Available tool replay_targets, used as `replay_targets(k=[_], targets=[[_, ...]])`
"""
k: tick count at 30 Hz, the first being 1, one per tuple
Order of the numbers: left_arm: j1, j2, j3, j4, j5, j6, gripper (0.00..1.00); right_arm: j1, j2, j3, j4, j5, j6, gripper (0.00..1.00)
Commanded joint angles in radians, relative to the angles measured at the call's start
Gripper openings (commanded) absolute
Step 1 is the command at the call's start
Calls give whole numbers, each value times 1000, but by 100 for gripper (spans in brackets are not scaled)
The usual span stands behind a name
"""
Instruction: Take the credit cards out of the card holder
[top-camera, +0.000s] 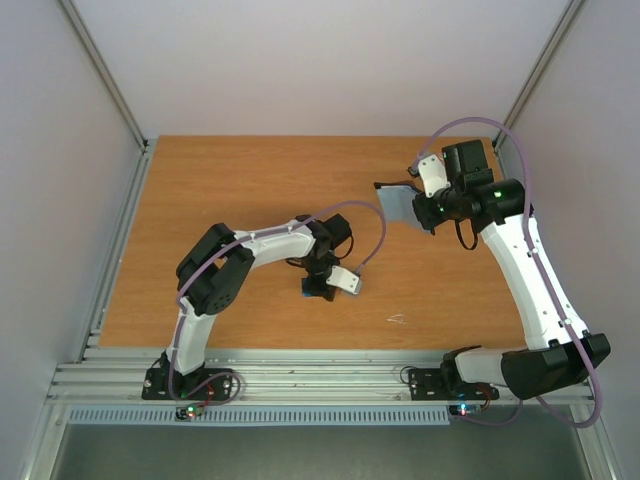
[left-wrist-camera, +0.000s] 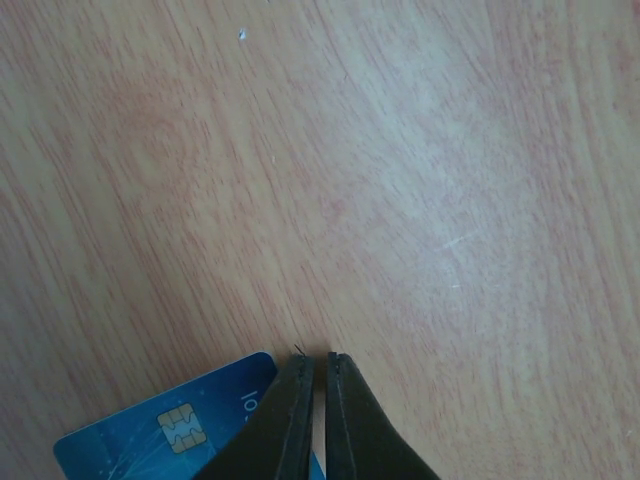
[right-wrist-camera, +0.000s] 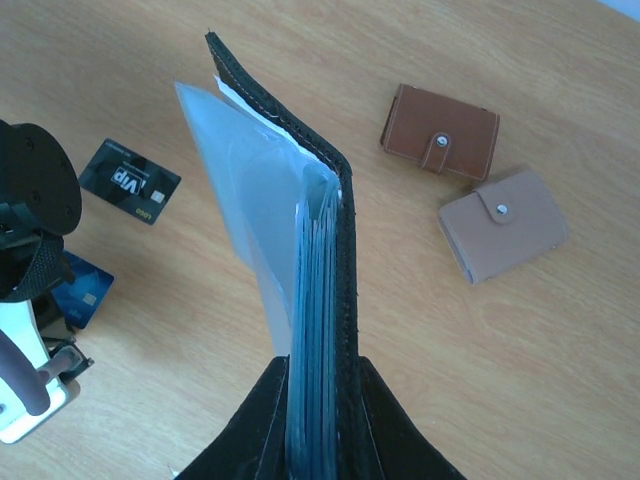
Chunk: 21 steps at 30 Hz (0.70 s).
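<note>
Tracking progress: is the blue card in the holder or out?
Out: the blue card lies on the table, apart from the card holder held by the right fingers.

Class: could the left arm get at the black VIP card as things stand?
Probably: nothing covers the black card, lying flat near the left gripper; but that gripper is still nearly shut, just above the blue card.

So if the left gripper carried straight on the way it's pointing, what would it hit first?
The left gripper points down at the table, so bare wood just past the blue card and its corner looks likeliest. Depth is unclear, so the tips could clip that corner instead.
</note>
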Motion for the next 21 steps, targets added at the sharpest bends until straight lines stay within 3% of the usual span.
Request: replay_targets(k=[1,8,14,17,20,21], targets=[[11,55,-4,30,-52,23,8,-6,4,24,-8,-12,-3,4],[8,-24,82,-78,75,-10,12,-7,0,39,-6,-32,14,4],[56,-274,93,-146,214,-86,29,-13,-3,106,-43,-167,43,4],[143,-487,13,-23,317,-197,41,-13,-6,141,-80,-386,41,7],[210,-700,-138,241,327,-461,52,-12,-11,162,-94,-524,91,6],[226,-768,-190,333,318,-559,62,-11,-15,161,-89,-570,110,6]])
